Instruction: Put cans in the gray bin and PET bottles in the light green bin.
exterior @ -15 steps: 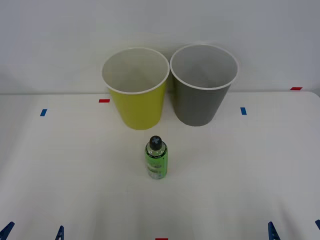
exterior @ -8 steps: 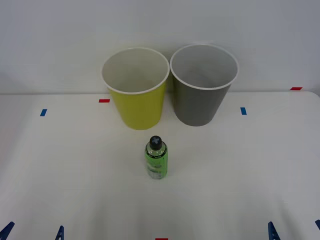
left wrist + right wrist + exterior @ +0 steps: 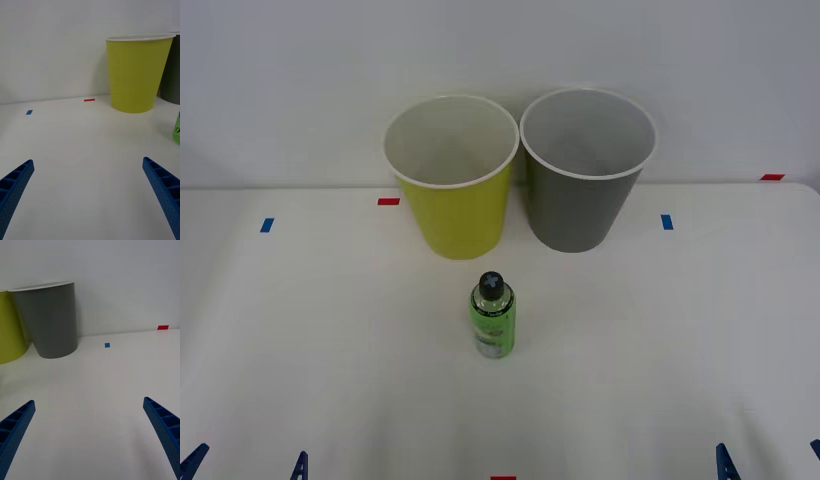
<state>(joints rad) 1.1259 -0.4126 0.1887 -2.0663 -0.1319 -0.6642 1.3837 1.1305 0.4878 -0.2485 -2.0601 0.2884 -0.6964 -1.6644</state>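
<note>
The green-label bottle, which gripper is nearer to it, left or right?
Left, narrowly. The left gripper sits open at the table's near-left edge, and the bottle shows beside it in its wrist view. The right gripper sits open at the near-right edge.

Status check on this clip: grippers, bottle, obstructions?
Left gripper and right gripper open, low at the table's near edge. PET bottle upright, untouched, before the light green bin and gray bin. Path unobstructed.
</note>
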